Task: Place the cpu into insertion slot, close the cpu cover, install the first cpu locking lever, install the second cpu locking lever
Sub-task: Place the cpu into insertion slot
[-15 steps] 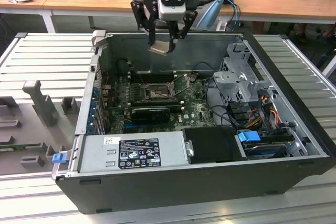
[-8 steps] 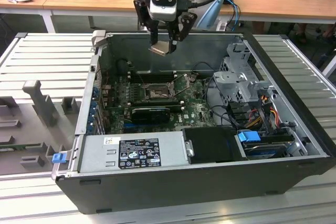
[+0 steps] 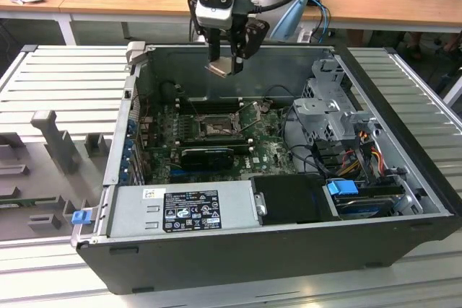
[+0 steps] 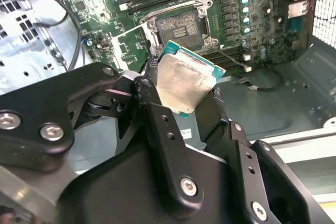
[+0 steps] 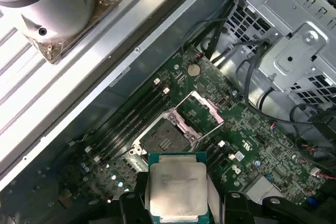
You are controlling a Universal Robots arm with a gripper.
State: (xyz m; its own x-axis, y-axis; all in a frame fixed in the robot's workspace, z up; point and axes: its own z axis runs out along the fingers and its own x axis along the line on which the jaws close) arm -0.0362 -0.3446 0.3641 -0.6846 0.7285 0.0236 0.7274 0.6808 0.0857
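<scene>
Well above the open computer case [image 3: 289,250], in the exterior view, our tool [image 3: 229,63] is clamped on the cpu [image 3: 219,68], so the pale chip hangs tilted at the tips. Far below the tool, on the green board, we see the insertion slot [image 3: 214,129], well apart from the chip. On the camera's side of the tool, the power supply carries a black-and-white label [image 3: 191,209]; we cannot make out its print. The case rests on a ribbed grey worktop [image 3: 65,77].

In the second wrist view the tool [image 4: 181,103] pinches the cpu [image 4: 184,77] between two black fingers [image 4: 152,103], with the silver face and green rim showing. Beyond the tips lies the insertion slot [image 4: 178,24], with the cpu cover [image 4: 130,43] swung open beside it.

In the first wrist view the cpu [image 5: 176,187] sits in the tool [image 5: 181,211]; we cannot read the faint lettering on its face. Past the tips, the insertion slot [image 5: 163,140] lies uncovered and the cpu cover [image 5: 203,109] stands raised at its edge.
</scene>
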